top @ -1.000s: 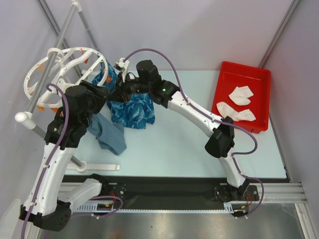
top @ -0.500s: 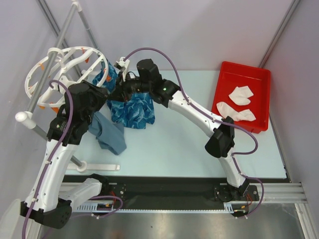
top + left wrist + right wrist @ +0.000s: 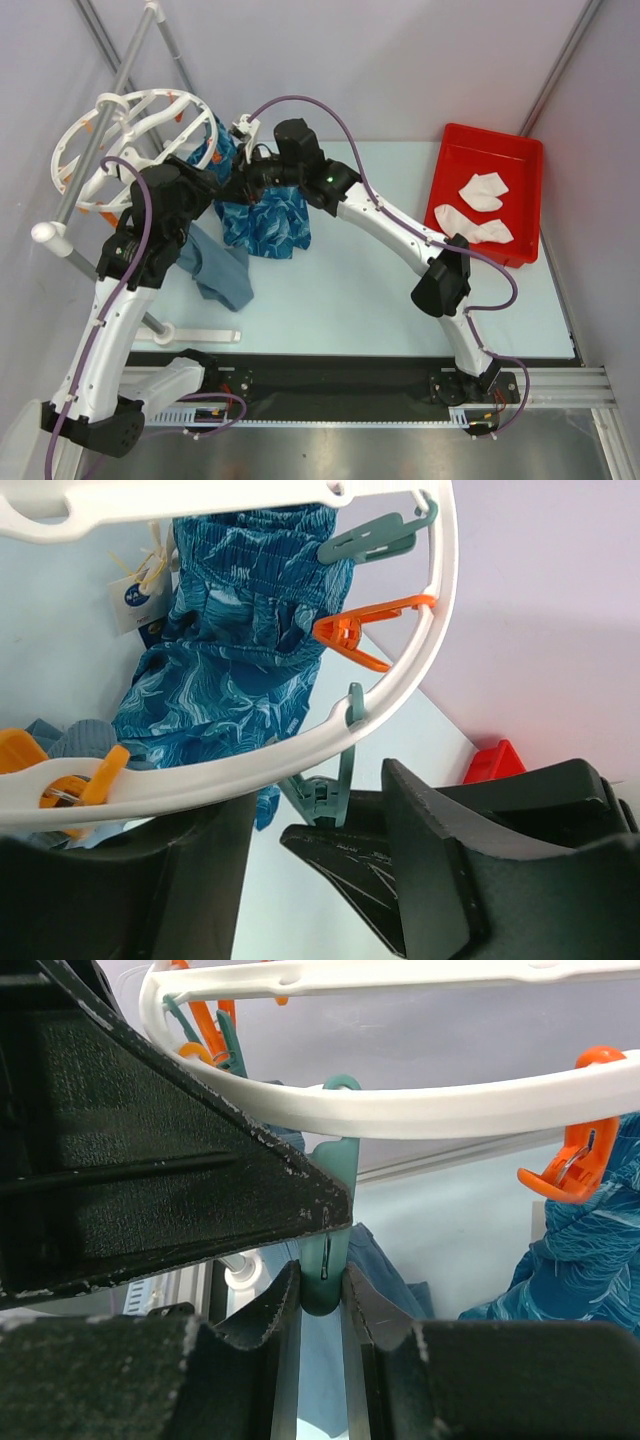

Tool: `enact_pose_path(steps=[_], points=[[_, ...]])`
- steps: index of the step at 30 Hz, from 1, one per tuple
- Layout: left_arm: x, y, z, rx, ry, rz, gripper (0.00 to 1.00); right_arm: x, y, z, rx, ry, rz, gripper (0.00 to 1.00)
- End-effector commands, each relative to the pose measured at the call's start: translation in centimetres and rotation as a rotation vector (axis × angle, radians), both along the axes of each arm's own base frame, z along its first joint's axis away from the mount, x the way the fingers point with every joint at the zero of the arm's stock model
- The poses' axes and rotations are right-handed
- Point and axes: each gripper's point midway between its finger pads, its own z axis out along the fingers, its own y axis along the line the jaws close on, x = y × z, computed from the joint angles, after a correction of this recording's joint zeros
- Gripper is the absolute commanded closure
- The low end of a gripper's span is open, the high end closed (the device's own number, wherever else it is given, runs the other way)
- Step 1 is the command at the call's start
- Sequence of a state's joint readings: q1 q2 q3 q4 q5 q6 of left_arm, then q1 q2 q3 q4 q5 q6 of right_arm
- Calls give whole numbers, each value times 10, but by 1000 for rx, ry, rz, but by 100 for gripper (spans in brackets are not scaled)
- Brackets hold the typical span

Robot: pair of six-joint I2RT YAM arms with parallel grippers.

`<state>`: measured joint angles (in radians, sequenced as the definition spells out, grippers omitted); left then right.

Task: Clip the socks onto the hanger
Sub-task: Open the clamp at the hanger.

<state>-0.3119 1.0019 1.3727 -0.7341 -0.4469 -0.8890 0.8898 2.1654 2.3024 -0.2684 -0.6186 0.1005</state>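
Fingers point(image 3: 270, 1310) first: see the right gripper point(image 3: 322, 1295) pinching its pair shut on a teal clip point(image 3: 322, 1260) hanging under the hanger point(image 3: 450, 1110) rim. Find the left gripper point(image 3: 315, 790) with its pair spread apart just below that same rim, clamping nothing visible.

Cannot make out either set of fingertips from the top view: hidden under the wrists at the ring's 4 o'clock edge. Lose most of the ring past the frame edges in both wrist views. See that the blue patterned cloth point(image 3: 265, 225), just beside the rim, is clipped on.

Record hanger as a white plastic ring with spokes, tilted, carrying orange clips point(image 3: 350, 635) and teal ones, at 10 o'clock over the table point(image 3: 350, 290), beside a grey rack pole point(image 3: 131, 50).

Count two socks point(image 3: 483, 190), white and plain, lying in the red tray point(image 3: 500, 150) at 2 o'clock, well apart from hanger and both grippers.

Log grey-blue garment point(image 3: 215, 268) at the cloth's 8 o'clock.
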Motion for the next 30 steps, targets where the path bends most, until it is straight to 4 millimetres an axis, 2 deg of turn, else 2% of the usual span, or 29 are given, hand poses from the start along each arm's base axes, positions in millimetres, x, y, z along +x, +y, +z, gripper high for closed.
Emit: enact_pose_path(steps=[1,7,17,20,22,24,25,27,28,30], points=[[3,11,29,17,-106,42,42,-17,-13,68,125,-89,31,100],[5,14,31,25,-129,56,46,-21,-11,68,130,-86,39,100],[6,17,30,46,-136,65,69,-22,-10,69,130,-89,39,100],[8,16,30,51,-136,61,81,-22,-11,70,131,-92,37,100],[8,16,30,54,-134,57,99,-21,-11,70,132,-94,33,98],[8,15,29,54,-132,56,100,-18,-11,69,128,-95,18,89],[8,15,30,55,-133,55,100,-17,-12,68,124,-94,12,75],[7,16,29,60,-131,54,100,-14,-13,66,119,-92,-2,59],[7,15,29,61,-131,52,100,-15,-14,69,121,-96,-7,46],[7,15,30,66,-136,47,100,-10,-16,61,104,-94,-32,36]])
